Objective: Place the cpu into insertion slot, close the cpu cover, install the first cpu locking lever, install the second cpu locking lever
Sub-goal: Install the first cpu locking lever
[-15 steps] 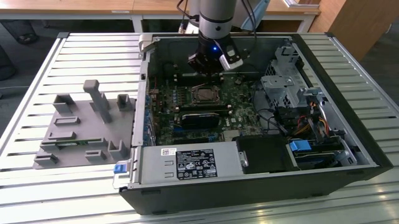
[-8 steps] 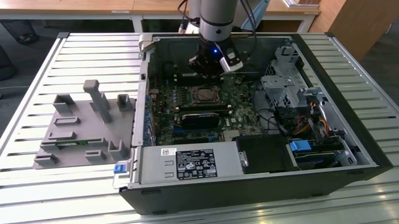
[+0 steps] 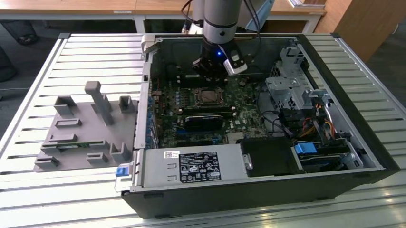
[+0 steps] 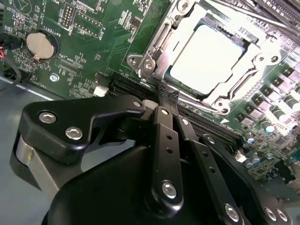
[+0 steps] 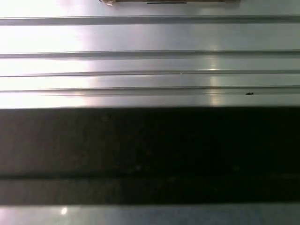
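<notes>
**Operator:** Pale silvery metal shows inside the socket. Confirm component status.

**Technician:** The cpu (image 4: 206, 58) is seated flat in the insertion slot (image 4: 236, 44) on the green circuit board (image 4: 93, 51), top face up. The cpu cover (image 4: 185, 42) appears to lie down over it, its frame bordering the chip and the chip visible through the middle window. In the exterior view the slot (image 3: 207, 96) sits just in front of the arm, inside the open computer case (image 3: 355, 142).

**Operator:** Remaining steps?

**Technician:** Placement and cover closure look complete. I cannot tell from these views whether either locking lever is latched; a metal bar (image 4: 161, 35) runs along one side of the frame.

**Operator:** Orientation of the chip?

**Technician:** Nearly square, so there is no marked long axis. Its edges run parallel to the slot rim and, in the exterior view, to the case walls.

**Operator:** Tool state?

**Technician:** The gripper (image 4: 165, 93) has its fingers drawn together, holding nothing, tips just beside the frame's near corner by the hinge bracket (image 4: 149, 63).
</notes>
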Robot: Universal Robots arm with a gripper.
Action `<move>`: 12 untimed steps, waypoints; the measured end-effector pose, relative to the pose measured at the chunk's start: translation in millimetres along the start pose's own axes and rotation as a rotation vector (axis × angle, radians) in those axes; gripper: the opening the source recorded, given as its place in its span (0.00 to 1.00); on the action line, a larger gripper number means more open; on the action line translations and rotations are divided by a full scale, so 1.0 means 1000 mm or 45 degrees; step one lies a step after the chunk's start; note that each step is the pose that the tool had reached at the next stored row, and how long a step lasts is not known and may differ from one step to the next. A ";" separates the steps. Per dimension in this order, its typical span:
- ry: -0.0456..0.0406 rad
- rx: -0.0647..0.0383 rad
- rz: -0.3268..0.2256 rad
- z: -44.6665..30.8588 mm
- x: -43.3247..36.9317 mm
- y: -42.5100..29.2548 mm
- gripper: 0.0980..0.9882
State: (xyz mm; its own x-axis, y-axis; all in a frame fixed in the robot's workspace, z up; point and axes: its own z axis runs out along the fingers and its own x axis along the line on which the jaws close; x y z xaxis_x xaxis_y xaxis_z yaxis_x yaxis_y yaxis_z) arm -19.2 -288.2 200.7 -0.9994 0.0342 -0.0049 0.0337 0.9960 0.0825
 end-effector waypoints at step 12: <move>-0.001 0.029 0.000 0.0035 -0.0012 0.0022 0.01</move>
State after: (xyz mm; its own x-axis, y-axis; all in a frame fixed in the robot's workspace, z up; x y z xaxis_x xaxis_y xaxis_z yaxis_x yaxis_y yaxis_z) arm -17.9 -285.7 197.4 -0.9994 0.0340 -0.0056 0.0336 0.9977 0.0597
